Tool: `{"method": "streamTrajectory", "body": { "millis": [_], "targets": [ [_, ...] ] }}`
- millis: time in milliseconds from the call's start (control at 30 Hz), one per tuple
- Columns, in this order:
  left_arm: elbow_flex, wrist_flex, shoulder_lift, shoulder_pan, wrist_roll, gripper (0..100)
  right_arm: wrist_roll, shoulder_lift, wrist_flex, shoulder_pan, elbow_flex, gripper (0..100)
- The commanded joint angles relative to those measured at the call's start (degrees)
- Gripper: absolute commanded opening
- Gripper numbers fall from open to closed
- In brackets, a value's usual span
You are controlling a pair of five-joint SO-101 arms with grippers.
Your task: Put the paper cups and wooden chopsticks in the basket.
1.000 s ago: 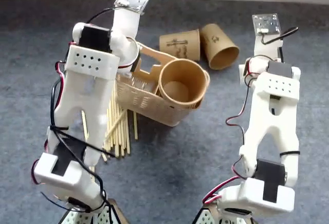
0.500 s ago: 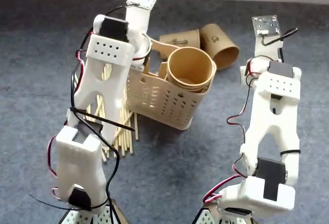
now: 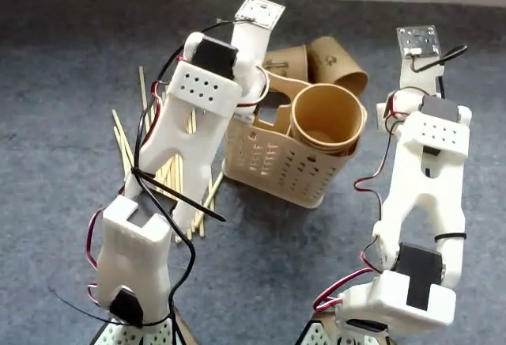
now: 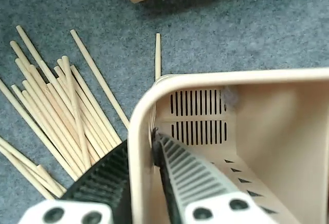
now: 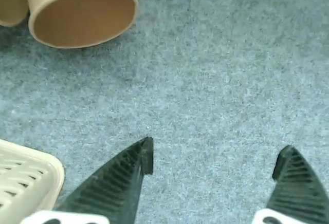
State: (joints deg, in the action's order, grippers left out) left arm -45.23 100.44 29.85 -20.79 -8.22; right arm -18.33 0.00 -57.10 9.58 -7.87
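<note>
**Basket (image 3: 277, 163) held by its wall, loose stuff not in yet**

Left pincer (image 4: 154, 147) is clamped on the basket's wall, one finger inside and one outside, at the corner nearest the chopsticks (image 4: 56, 106). A cup stack (image 3: 326, 115) sits in the far end of the basket. Two more cups (image 3: 340, 64) lie on their sides on the tabletop (image 3: 63, 84) just behind it. The chopsticks are scattered flat beside the basket, under the left arm, and none are inside.

Right pincer (image 5: 217, 152) hangs wide open over bare tabletop, with one fallen cup (image 5: 82, 13) near it and the basket corner just beside it.

My read: this step is about handling the basket itself, placing or steadying it, not loading. I can't tell if it's off the tabletop.

Next up is probably the left arm still holding and moving the basket. The chopsticks look like the fiddly bit, being thin and lying flat.
</note>
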Motion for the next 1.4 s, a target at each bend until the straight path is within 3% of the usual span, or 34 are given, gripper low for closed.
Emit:
{"method": "streamTrajectory", "body": {
  "millis": [0, 167, 367, 667, 1367],
  "targets": [
    [1.1, 0.53, 0.31, 0.84, -0.09, 2, -0.62, -0.31, 0.57, 0.57, 0.48, 35.8],
    [1.27, 0.7, 0.13, 5.85, -0.18, 17, -0.7, -0.31, 0.57, 0.57, 0.48, 35.8],
    [-0.48, 0.7, -2.15, 10.68, 0.0, 18, -0.7, -0.22, 0.57, 0.57, 0.48, 35.8],
    [-0.13, 0.62, -15.6, 18.24, 0.09, 18, -0.62, -0.22, 0.84, 0.92, 0.48, 35.8],
    [-2.68, 0.53, -16.31, 0.92, 2.64, 22, -0.7, -0.22, 0.57, 1.19, 0.48, 35.8]
  ]
}}
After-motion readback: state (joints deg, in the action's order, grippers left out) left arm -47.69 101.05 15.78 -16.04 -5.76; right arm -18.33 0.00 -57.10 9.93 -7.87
